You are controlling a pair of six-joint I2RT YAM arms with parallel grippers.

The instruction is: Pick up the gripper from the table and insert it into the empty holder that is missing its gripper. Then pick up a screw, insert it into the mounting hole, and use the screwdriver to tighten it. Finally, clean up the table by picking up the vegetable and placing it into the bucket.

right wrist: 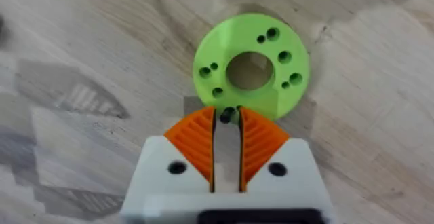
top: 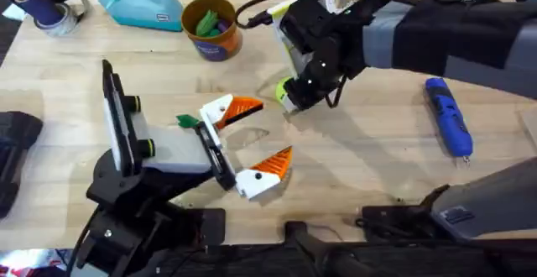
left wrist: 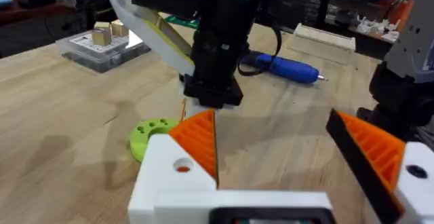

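The left gripper (top: 245, 143) sits well above the wood near the front of the table (top: 369, 168), its white fingers with orange pads (top: 273, 163) spread wide and holding nothing. Just past its fingertips, the right gripper (top: 289, 96) points straight down at the tabletop. In its wrist view the jaws are nearly closed, with only a thin slit between the orange pads (right wrist: 196, 137), and nothing is pinched at their tips. Directly beyond those tips lies a flat green ring (right wrist: 251, 69) with a large centre hole and smaller holes around it, and the pad tips overlap its near edge. The screwdriver (top: 447, 116) lies flat well off to the right of the right gripper. Farther back, beyond both grippers, stands the bucket (top: 211, 28) with something green and purple inside, and a teal pouch (top: 141, 5) lies beside it.
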